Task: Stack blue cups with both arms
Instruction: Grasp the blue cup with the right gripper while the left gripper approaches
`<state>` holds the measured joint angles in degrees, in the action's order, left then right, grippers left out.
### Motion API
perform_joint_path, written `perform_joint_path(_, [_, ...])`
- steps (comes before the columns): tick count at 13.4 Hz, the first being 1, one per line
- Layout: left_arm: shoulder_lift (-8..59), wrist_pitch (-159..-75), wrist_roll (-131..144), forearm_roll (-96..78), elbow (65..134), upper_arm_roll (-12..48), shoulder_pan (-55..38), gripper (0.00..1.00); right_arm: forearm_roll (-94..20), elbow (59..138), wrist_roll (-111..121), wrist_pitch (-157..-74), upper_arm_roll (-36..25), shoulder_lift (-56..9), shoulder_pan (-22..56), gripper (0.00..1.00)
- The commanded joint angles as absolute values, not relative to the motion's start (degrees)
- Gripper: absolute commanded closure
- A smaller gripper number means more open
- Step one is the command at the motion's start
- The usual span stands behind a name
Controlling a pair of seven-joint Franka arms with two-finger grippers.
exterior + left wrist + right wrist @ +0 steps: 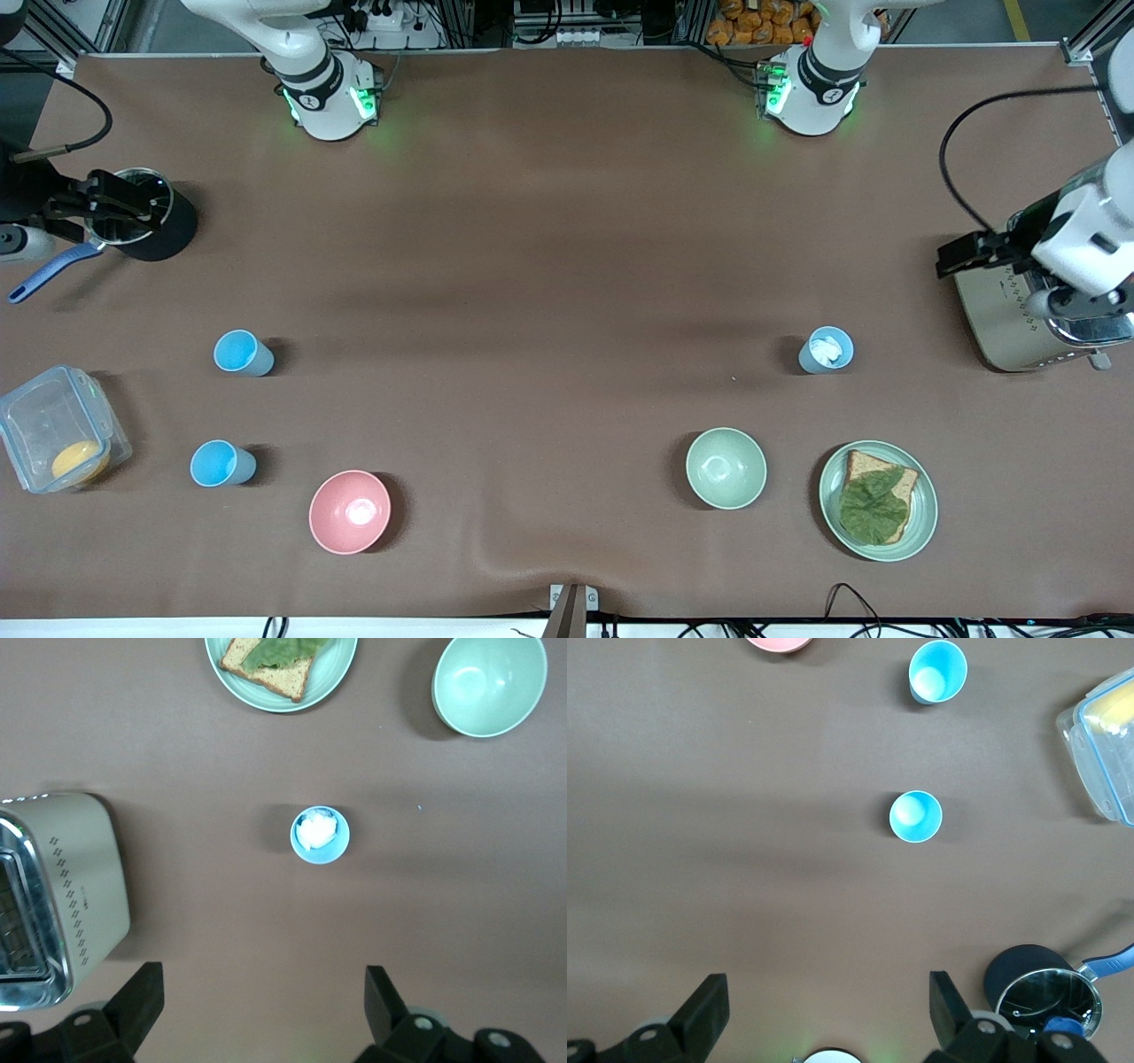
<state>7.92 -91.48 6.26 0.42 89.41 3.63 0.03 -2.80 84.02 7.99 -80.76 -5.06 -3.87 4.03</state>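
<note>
The left hand (pixel 952 257) hangs open over the toaster (pixel 1019 323), the right hand (pixel 80 213) open over a black pot (pixel 146 226), while three blue cups (pixel 241 353) (pixel 217 463) (pixel 828 350) stand apart on the tabletop (pixel 567 266).

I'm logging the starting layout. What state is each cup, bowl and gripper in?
Blue cup beside toaster: upright, white lump inside.
Two other blue cups: upright, empty, apart.
Pink bowl: upright, empty.
Pale green bowl: upright, empty.
Left gripper: open, empty.
Right gripper: open, empty.
</note>
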Motion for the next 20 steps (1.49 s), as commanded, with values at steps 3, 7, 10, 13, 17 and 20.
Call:
perform_joint_path(3, [5.45, -101.14, 7.03, 0.88, 100.0, 3.96, 0.61, 0.0, -2.64, 84.29, 8.52, -81.21, -5.54, -5.7, 4.75, 0.0])
perform_joint_path(7, [5.36, -106.77, 7.03, 0.79, 105.01, 3.96, 0.62, 0.0, -3.16, 85.68, 9.49, -84.1, -5.62, -12.55, 4.22, 0.0])
perform_joint_path(10, [5.36, -111.17, 7.03, 0.79, 108.62, 3.96, 0.97, 0.0, -2.03, 87.8, 9.67, -89.63, -5.8, -17.91, 3.26, 0.0])
perform_joint_path(13, [6.15, -113.72, 7.03, 0.79, 110.56, 3.87, 1.05, 0.0, 2.27, 89.73, 9.67, -97.7, -5.8, -21.61, 2.73, 0.0])
perform_joint_path(17, [6.5, -117.07, 6.94, 0.88, 113.38, 3.87, 2.55, 0.0, 3.6, 98.68, 12.38, -113.96, -5.8, -22.76, -1.22, 0.0])
perform_joint_path(20, [7.38, -117.33, 7.12, 0.88, 113.38, 3.96, 2.02, 0.0, 3.52, 102.73, 14.41, -121.96, -5.71, -24.51, -3.6, 0.0])
